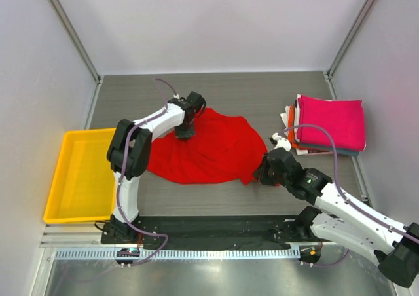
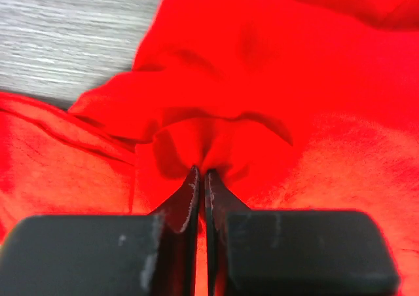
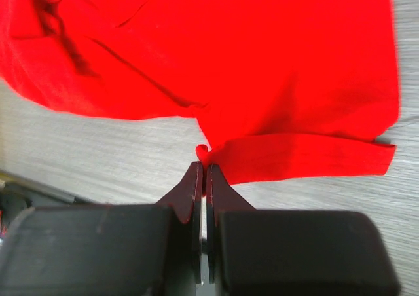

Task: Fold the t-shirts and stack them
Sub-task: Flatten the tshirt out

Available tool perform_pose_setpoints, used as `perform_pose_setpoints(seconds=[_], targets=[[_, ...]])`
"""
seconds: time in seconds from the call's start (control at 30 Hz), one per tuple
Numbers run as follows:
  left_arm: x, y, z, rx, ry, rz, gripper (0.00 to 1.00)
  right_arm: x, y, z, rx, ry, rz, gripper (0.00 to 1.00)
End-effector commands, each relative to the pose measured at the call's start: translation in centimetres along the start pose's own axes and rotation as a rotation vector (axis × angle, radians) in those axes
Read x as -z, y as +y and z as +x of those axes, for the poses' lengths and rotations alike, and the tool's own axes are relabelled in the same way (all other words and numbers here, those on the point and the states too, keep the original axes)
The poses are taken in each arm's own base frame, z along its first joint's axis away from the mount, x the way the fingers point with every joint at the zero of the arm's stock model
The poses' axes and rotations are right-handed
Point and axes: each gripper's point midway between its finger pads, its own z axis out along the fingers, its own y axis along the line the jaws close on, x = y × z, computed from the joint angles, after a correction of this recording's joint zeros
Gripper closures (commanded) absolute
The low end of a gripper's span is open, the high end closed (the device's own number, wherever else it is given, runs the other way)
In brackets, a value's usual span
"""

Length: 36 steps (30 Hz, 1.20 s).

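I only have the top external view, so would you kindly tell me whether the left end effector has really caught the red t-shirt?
Observer: Yes. The left wrist view shows the left end effector shut on a bunched pinch of the red t-shirt, with folds gathering into its tips.
Operator: Thank you. Does the right one have cloth too?
Observer: It appears so. The right wrist view shows the right end effector shut on a small nub at the shirt's hemmed corner, with bare table to either side.
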Motion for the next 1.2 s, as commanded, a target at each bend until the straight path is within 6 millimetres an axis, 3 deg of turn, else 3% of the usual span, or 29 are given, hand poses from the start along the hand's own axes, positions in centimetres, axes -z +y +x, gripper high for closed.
perform_pose_setpoints(seconds=[0.0,0.1,0.2,0.23,0.3,0.33,0.37,0.4,0.43,0.47,0.5,0.53,0.63,0.67,0.7,0.73,0.77,0.8,0.83,0.87,0.9,0.93,0.97,1.0,1.03,1.07,1.1,1.13,1.17], targets=[[1.9,0.8,-2.9,0.052,-0.042,0.034,1.0,0.1,0.2,-2.9,-0.045,-0.114,0.045,0.99],[3.0,1.6,-4.9,0.099,-0.082,0.057,1.0,-0.2,-0.5,-5.0,-0.075,-0.189,0.134,0.99],[4.5,3.1,-8.4,0.182,-0.109,0.107,1.0,-0.8,0.3,-7.7,-0.06,-0.246,0.188,0.99],[5.6,3.7,-11.3,0.235,-0.156,0.139,1.0,-0.2,1.1,-10.3,-0.06,-0.311,0.209,0.99],[5.5,3.3,-13.4,0.287,-0.143,0.192,1.0,-0.9,1.2,-12.4,-0.024,-0.333,0.29,0.99],[8.2,3.3,-17.0,0.347,-0.211,0.256,1.0,0.7,1.8,-16.1,-0.055,-0.415,0.327,0.99],[7.1,2.6,-18.0,0.362,-0.192,0.274,1.0,1.0,2.2,-17.7,-0.056,-0.44,0.343,0.99],[8.6,1.8,-19.5,0.379,-0.201,0.348,1.0,1.2,2.3,-19.4,-0.036,-0.456,0.365,0.99],[13.2,2.3,-23.7,0.441,-0.32,0.438,1.0,2.0,2.6,-21.2,-0.044,-0.485,0.367,0.99],[14.3,2.2,-24.6,0.463,-0.328,0.488,1.0,4.6,3.6,-25.1,-0.092,-0.565,0.332,0.99],[17.5,2.4,-26.0,0.489,-0.372,0.585,1.0,6.0,4.0,-26.7,-0.069,-0.596,0.332,0.99],[20.4,3.6,-28.6,0.546,-0.457,0.683,1.0,9.4,5.2,-29.5,-0.079,-0.677,0.312,0.99],[25.8,7.6,-29.6,0.622,-0.567,0.836,1.0,14.8,6.1,-32.4,-0.019,-0.77,0.323,0.99],[27.1,8.7,-29.1,0.649,-0.594,0.85,1.0,15.3,6.6,-32.3,0.009,-0.762,0.3,0.99],[26.9,10.5,-26.8,0.683,-0.587,0.82,1.0,15.5,7.3,-31.8,0.034,-0.751,0.272,0.99],[28.5,11.9,-26.7,0.697,-0.679,0.833,1.0,15.3,7.4,-30.8,0.059,-0.729,0.256,0.99],[28.3,12.7,-25.7,0.729,-0.692,0.832,1.0,14.8,7.6,-29.8,0.078,-0.705,0.237,0.99],[23.5,12.5,-22.7,0.771,-0.604,0.787,1.0,13.8,8.4,-28.2,0.106,-0.661,0.195,0.99],[27.0,14.7,-21.7,0.786,-0.727,0.81,1.0,12.1,7.8,-25.9,0.12,-0.606,0.18,0.99],[25.8,15.0,-20.2,0.804,-0.717,0.792,1.0,11.0,7.9,-24.3,0.128,-0.566,0.153,0.99],[21.6,14.6,-16.7,0.834,-0.633,0.746,1.0,9.9,8.6,-22.1,0.136,-0.51,0.087,0.99],[22.9,14.9,-15.2,0.833,-0.68,0.767,1.0,7.1,7.7,-18.7,0.156,-0.428,0.08,0.99],[22.0,14.8,-13.6,0.843,-0.666,0.769,1.0,7.0,7.7,-17.1,0.105,-0.414,0.03,0.99],[18.1,14.1,-10.1,0.865,-0.579,0.738,1.0,6.1,7.6,-15.2,0.094,-0.371,0.002,0.99],[18.6,14.3,-8.8,0.866,-0.605,0.746,0.99,3.8,7.2,-11.1,0.11,-0.279,-0.036,0.99],[17.4,14.5,-7.3,0.881,-0.592,0.723,0.99,3.8,7.5,-9.5,0.052,-0.259,-0.089,0.99],[14.4,14.3,-4.5,0.89,-0.534,0.679,0.96,3.2,7.5,-7.7,0.043,-0.224,-0.115,0.99],[13.8,14.5,-3.4,0.894,-0.534,0.66,0.94,1.8,7.0,-4.5,0.047,-0.159,-0.142,0.99],[14.1,15.0,-2.6,0.898,-0.566,0.65,0.91,1.4,7.0,-3.1,0.017,-0.13,-0.159,0.92]])
